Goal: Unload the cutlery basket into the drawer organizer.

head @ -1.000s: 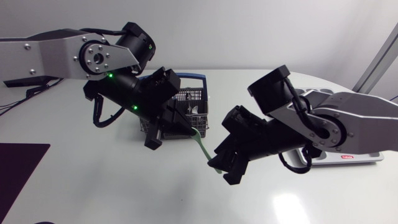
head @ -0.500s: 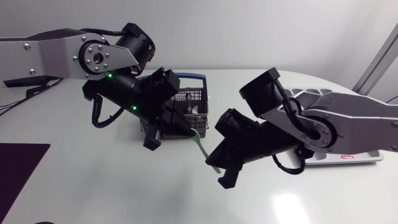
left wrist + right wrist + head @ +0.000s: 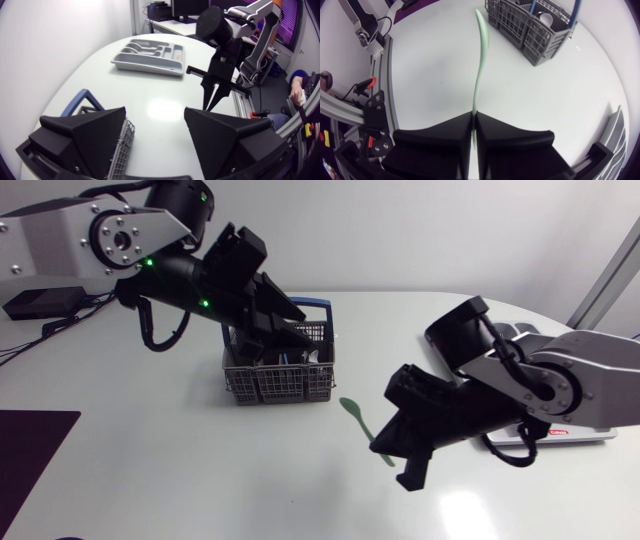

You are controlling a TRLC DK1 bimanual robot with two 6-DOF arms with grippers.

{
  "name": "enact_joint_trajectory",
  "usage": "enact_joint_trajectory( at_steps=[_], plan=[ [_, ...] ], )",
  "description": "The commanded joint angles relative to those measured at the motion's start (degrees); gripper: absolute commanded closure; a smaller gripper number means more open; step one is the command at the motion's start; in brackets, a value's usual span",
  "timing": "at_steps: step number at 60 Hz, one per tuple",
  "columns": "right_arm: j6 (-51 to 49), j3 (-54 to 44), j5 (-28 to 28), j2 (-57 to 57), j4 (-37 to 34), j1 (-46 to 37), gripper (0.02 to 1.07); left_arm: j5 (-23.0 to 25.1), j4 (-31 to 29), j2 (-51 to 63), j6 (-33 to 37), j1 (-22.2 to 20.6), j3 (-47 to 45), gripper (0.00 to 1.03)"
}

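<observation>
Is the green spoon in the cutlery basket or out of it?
Out. The right claw is shut on the green spoon by its handle, and the whole spoon lies clear of the cutlery basket.

Bright, even overhead light, soft glare patches on the white table [image 3: 200, 480] — shadows faint, diffuse.

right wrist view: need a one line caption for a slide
Right gripper shut on a green spoon, with the cutlery basket ahead on the white table.
</observation>
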Motion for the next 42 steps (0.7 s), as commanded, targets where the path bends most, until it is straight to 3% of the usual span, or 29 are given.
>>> enact_joint_trajectory(
  at_steps=[1,14,29,42],
  plan=[
    [-6.8,-1.8,0.1,-1.4,-2.6,-4.4,1.01,-1.6,1.6,-1.3,-3.3,1.6,1.0,0.1],
    [-24.4,-2.5,0.1,-1.5,-8.6,-21.0,1.01,-14.0,8.6,-3.0,-0.4,1.8,-5.7,0.1],
    [-52.6,1.8,2.4,4.4,-12.3,-44.9,1.01,-21.5,13.2,-3.4,2.3,2.5,-11.2,0.1],
    [-69.7,8.2,6.0,11.7,-12.1,-57.1,1.01,-26.8,16.7,-3.8,1.4,1.2,-13.8,0.1]
  ],
)
